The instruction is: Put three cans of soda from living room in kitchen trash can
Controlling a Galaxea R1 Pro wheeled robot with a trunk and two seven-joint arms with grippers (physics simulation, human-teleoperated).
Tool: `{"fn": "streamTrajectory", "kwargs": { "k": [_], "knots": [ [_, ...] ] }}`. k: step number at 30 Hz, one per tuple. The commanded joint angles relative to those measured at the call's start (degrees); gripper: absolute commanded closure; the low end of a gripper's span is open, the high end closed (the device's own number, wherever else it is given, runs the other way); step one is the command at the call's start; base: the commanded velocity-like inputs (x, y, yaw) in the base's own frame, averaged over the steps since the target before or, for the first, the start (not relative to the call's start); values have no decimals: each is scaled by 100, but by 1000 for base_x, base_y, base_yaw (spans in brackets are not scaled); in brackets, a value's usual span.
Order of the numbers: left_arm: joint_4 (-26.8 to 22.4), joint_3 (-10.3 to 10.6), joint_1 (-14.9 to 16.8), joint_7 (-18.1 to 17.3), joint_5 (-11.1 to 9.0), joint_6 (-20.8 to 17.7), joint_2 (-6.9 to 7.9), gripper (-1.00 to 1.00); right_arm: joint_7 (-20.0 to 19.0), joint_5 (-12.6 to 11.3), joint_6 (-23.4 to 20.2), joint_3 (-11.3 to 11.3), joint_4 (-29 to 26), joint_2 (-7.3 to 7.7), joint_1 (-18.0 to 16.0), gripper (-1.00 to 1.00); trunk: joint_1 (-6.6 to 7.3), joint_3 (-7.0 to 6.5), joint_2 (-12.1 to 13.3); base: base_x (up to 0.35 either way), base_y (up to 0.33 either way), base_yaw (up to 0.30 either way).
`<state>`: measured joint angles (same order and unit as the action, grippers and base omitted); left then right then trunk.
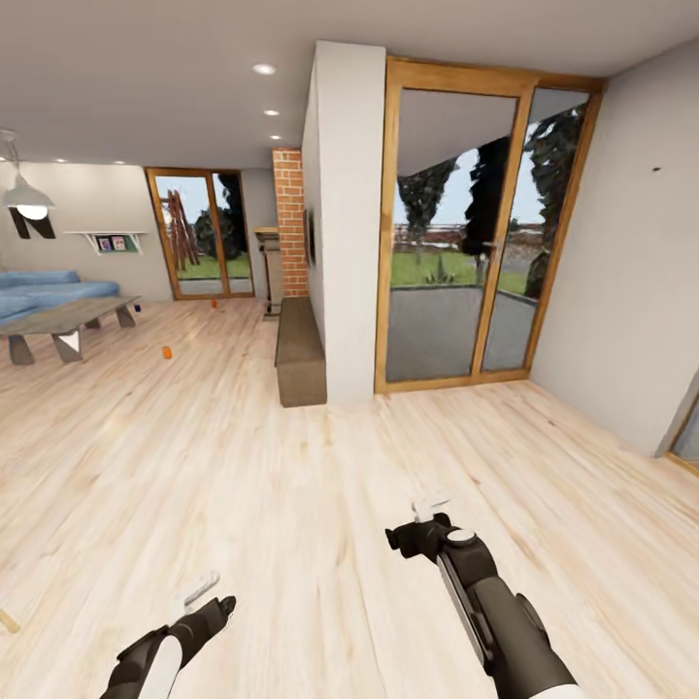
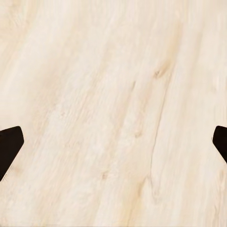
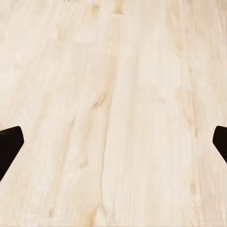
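Observation:
Far off on the living room's plank floor stands an orange can of soda (image 1: 167, 352), just right of the low coffee table. A second orange can of soda (image 1: 214, 303) sits farther back, near the glass doors. A small dark blue can of soda (image 1: 137, 309) is by the table's far end. My left gripper (image 1: 199, 588) (image 2: 113, 142) hangs low over bare floor, open and empty. My right gripper (image 1: 430, 508) (image 3: 113, 142) is also open and empty above the planks. The tash can is out of view.
A grey coffee table (image 1: 68, 317) and blue sofa (image 1: 44, 288) stand at the left. A white dividing wall (image 1: 345, 223) with a brick fireplace (image 1: 289, 223) and a low dark hearth bench (image 1: 298, 354) stands ahead. Wood-framed glass doors (image 1: 466, 233) lie to its right. Wide open floor lies between me and the cans.

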<state>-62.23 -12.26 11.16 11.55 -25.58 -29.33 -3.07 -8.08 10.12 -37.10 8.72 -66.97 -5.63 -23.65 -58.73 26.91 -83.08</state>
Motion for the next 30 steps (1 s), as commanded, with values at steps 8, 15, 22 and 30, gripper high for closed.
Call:
{"fn": "streamTrajectory", "kwargs": {
  "k": [8,15,22,30],
  "knots": [
    [16,11,0,3,0,-2,-8,-100,17,11,2,41,0,-8,15,-100,0,0,0,349,71,295],
    [21,20,0,0,0,-3,-9,-100,33,15,6,93,0,-8,18,-100,0,0,0,349,72,298],
    [99,30,0,-3,0,-6,-9,-100,42,16,9,116,0,-8,23,-100,0,0,0,349,61,298],
    [120,38,0,8,0,-10,-12,-100,44,16,9,161,0,0,31,-100,0,0,0,349,12,298]
  ]
}}
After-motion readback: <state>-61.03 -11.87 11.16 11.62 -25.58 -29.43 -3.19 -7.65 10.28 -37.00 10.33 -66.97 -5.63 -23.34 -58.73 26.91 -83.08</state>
